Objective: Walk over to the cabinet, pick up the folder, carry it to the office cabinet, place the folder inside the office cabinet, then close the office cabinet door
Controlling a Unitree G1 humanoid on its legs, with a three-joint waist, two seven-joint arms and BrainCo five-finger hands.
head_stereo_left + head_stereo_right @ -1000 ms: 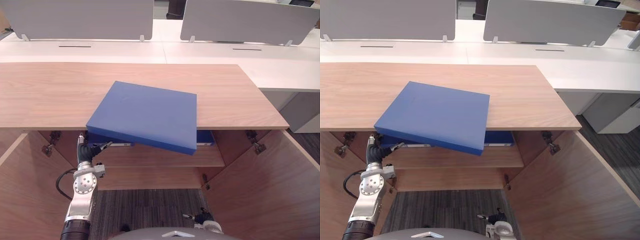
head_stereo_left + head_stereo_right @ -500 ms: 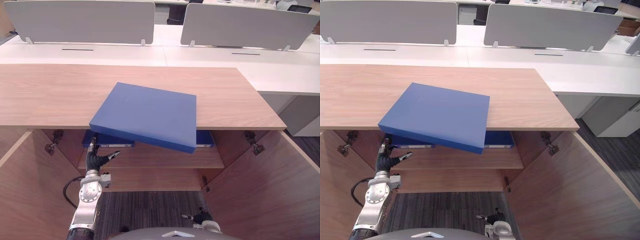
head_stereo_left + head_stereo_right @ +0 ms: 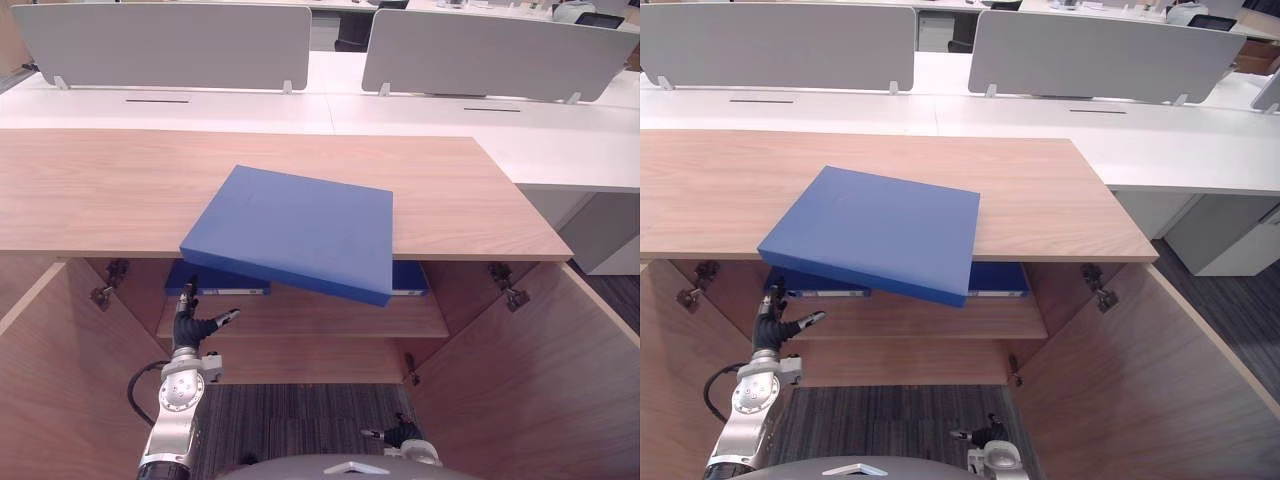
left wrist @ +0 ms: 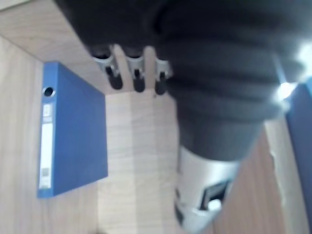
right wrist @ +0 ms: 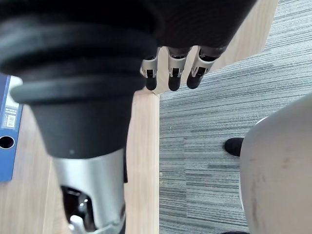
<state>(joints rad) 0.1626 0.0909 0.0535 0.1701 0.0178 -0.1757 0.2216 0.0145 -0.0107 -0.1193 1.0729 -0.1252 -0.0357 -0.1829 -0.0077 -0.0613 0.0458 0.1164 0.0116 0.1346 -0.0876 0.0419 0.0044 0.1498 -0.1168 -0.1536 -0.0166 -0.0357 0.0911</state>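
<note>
A blue folder [image 3: 300,230] lies flat on the wooden cabinet top [image 3: 100,190], its near edge hanging over the front. My left hand [image 3: 190,325] is below the folder's near left corner, in front of the cabinet's shelf [image 3: 320,315], apart from the folder. Its fingers [image 4: 136,73] are straight and hold nothing. My right hand [image 3: 400,435] hangs low near the floor between the open doors. Its fingers [image 5: 173,68] are relaxed and empty.
Two more blue binders [image 3: 225,285] [image 3: 410,277] lie on the shelf under the top. The left door [image 3: 50,380] and the right door [image 3: 530,380] stand open towards me. White desks with grey dividers [image 3: 160,40] are behind the cabinet.
My left hand has dropped from just under the folder's left corner to lower, in front of the shelf. The folder has not moved.
</note>
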